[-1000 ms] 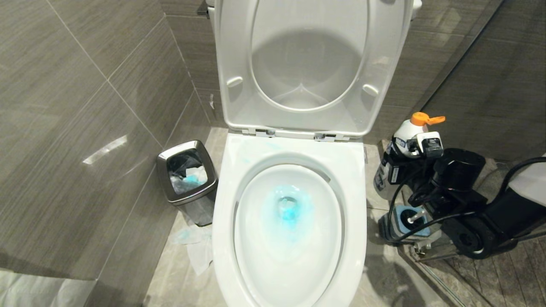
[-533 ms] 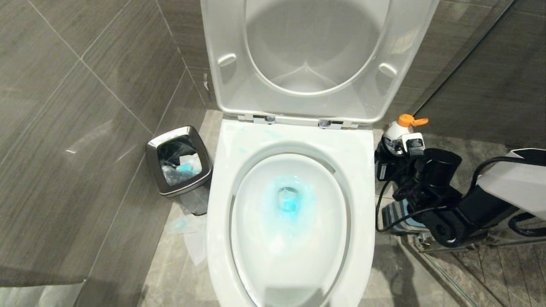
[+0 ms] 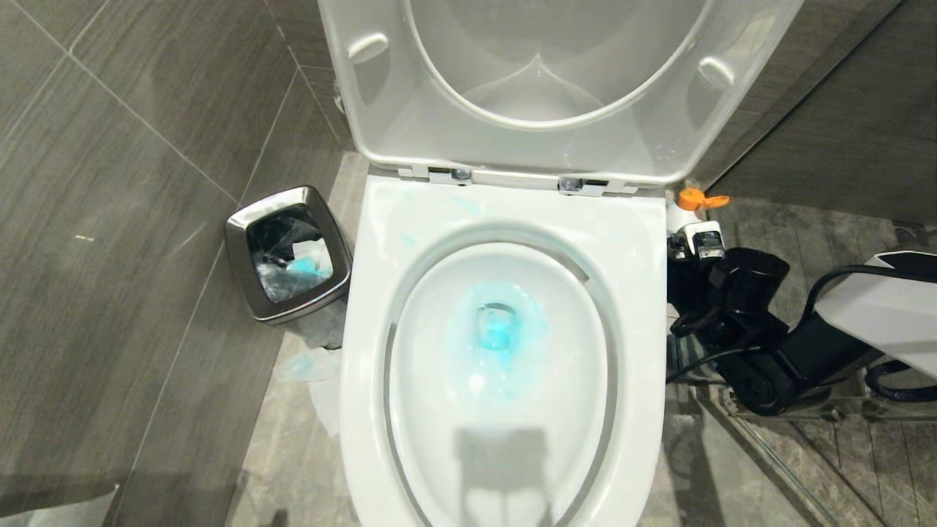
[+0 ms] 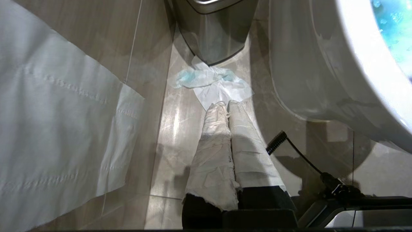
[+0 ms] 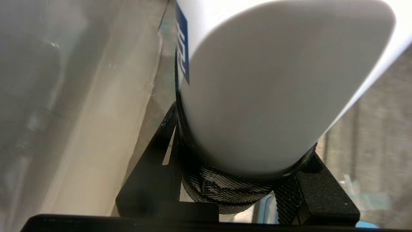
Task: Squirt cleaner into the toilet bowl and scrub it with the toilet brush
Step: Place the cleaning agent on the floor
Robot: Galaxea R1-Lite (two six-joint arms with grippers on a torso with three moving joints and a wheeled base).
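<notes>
i'm working the right gripper (image 3: 695, 245) beside the toilet bowl (image 3: 498, 351), its claw pinching a white cleaner bottle (image 5: 273, 80) with an orange cap (image 3: 692, 199). blue cleaner (image 3: 499, 337) is pooling in the water. i'm judging the bottle should go down upright by the glass wall, clear of the brush, which i can't see. the left gripper (image 4: 225, 109) is hanging pressed together over the grey tiled floor (image 4: 173, 129), near a steel bin (image 3: 287, 252) and stained paper (image 4: 209, 82).
</notes>
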